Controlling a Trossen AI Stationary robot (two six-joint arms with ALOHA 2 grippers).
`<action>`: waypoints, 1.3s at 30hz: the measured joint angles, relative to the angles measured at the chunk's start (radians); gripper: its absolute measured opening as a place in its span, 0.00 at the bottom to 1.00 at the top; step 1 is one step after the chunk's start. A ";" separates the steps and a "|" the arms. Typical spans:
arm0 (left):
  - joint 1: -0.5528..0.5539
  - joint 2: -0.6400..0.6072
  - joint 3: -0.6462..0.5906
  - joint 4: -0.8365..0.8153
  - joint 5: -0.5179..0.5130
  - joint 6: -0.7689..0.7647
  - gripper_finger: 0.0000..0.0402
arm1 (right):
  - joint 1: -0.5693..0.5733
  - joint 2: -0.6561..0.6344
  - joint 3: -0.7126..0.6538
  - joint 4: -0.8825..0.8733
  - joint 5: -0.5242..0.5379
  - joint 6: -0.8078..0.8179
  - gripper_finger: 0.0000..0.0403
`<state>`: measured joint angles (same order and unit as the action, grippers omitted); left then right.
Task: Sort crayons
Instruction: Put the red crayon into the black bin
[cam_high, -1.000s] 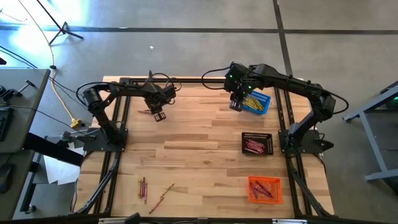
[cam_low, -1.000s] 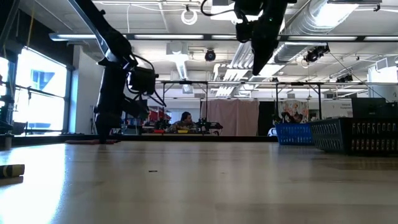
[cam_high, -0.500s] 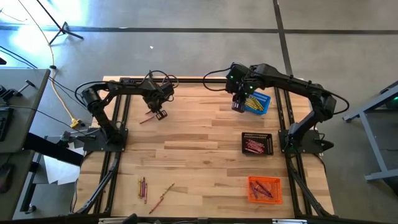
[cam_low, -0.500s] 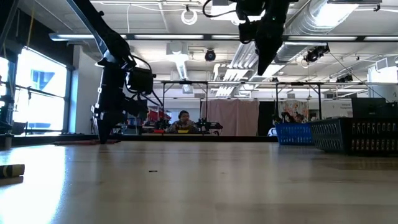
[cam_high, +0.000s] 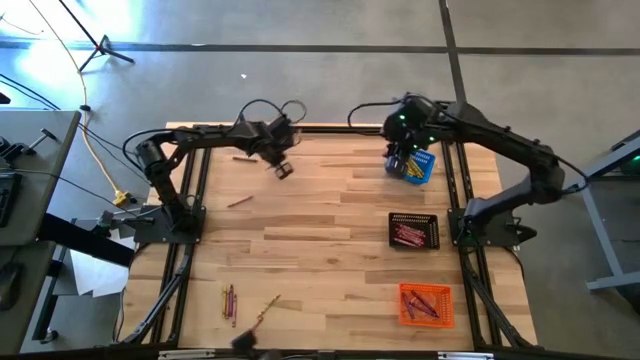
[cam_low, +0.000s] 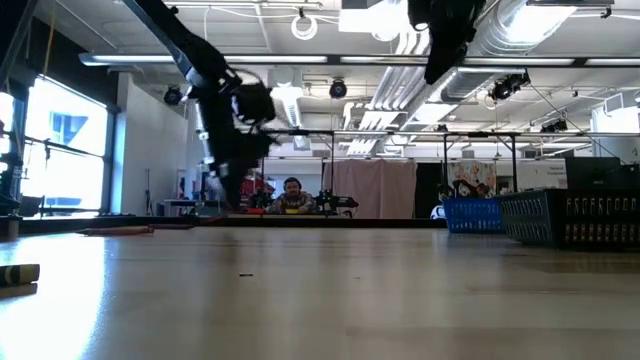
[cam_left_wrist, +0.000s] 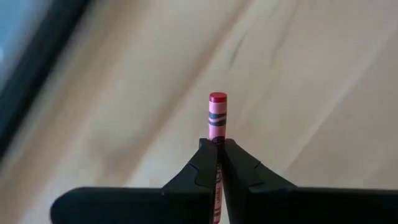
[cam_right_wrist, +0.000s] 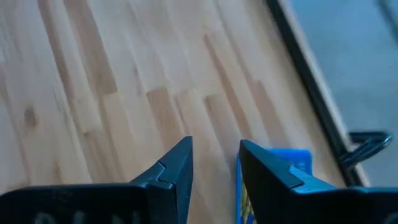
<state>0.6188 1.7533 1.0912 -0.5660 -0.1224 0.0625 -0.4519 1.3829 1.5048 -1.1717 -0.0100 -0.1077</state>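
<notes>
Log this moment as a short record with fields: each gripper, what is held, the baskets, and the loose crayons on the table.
left gripper: shut on a pink crayon, raised over the far left part of the table
right gripper: open, holding nothing, above the blue basket
blue basket: far right, yellow crayons inside
black basket: right side, middle, red/pink crayons inside
orange basket: near right, crayons inside
loose crayons: one at far left; one at middle left; a small group at near left
</notes>
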 joint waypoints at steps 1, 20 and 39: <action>-0.006 -0.003 0.020 0.038 0.029 0.009 0.00 | -0.001 -0.021 -0.028 0.029 0.001 0.004 0.29; -0.357 0.073 0.144 0.849 0.402 0.017 0.00 | 0.023 -0.609 -0.717 0.464 -0.051 0.338 0.29; -0.581 0.305 0.180 1.347 0.315 -0.157 0.00 | 0.148 -0.775 -0.834 0.565 -0.053 0.448 0.29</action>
<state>0.0379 2.0586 1.2712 0.7815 0.1922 -0.0943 -0.3035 0.6077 0.6712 -0.6065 -0.0631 0.3401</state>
